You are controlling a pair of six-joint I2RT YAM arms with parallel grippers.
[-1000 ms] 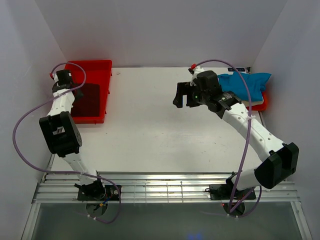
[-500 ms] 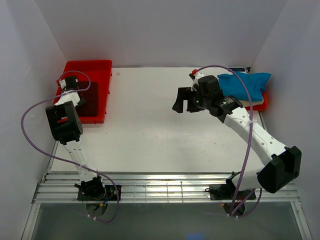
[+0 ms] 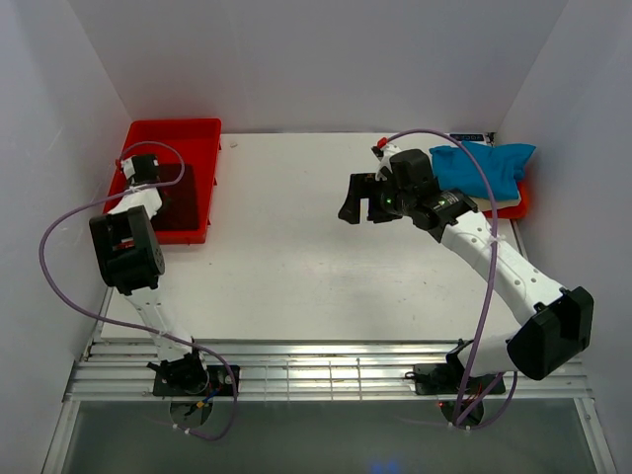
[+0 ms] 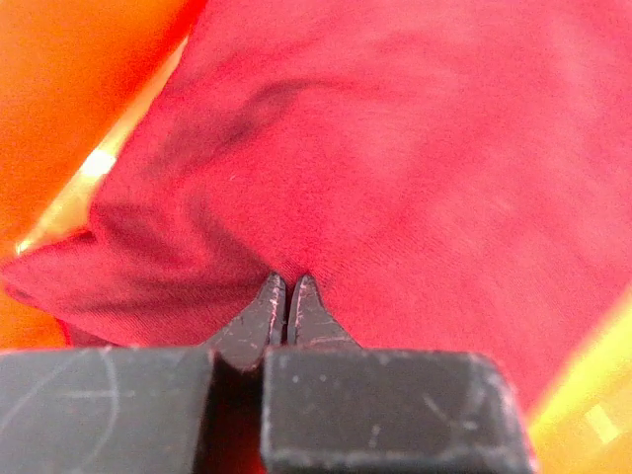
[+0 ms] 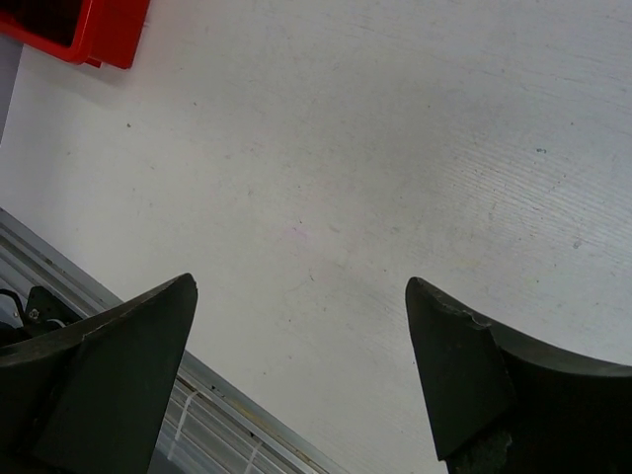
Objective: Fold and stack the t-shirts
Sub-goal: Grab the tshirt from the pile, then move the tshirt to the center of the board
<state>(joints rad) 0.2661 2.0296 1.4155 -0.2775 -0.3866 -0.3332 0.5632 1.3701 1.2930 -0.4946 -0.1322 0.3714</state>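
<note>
Nearest to me, my right gripper (image 3: 355,197) hangs over the bare middle of the white table (image 3: 286,257). Its jaws are spread wide with nothing between them. Its wrist camera shows only tabletop between the two dark fingers (image 5: 118,385), plus a corner of the red tray (image 5: 99,30) at the top left.

Farther back on the left, my left gripper (image 3: 148,170) is down inside that red tray (image 3: 173,133). The maroon t-shirt (image 3: 180,193) lies in the tray. In the left wrist view the left gripper (image 4: 286,296) is fully closed. Its fingertips meet on a small pinch of the maroon t-shirt (image 4: 415,148), and the cloth puckers toward them. The tray wall (image 4: 59,79) glows orange at the edge.

At the far right of the table, the blue t-shirt (image 3: 484,166) is heaped on a second red tray (image 3: 520,202). A pale layer of cloth (image 3: 502,204) shows under it. I cannot tell whether that is the cream shirt.
</note>
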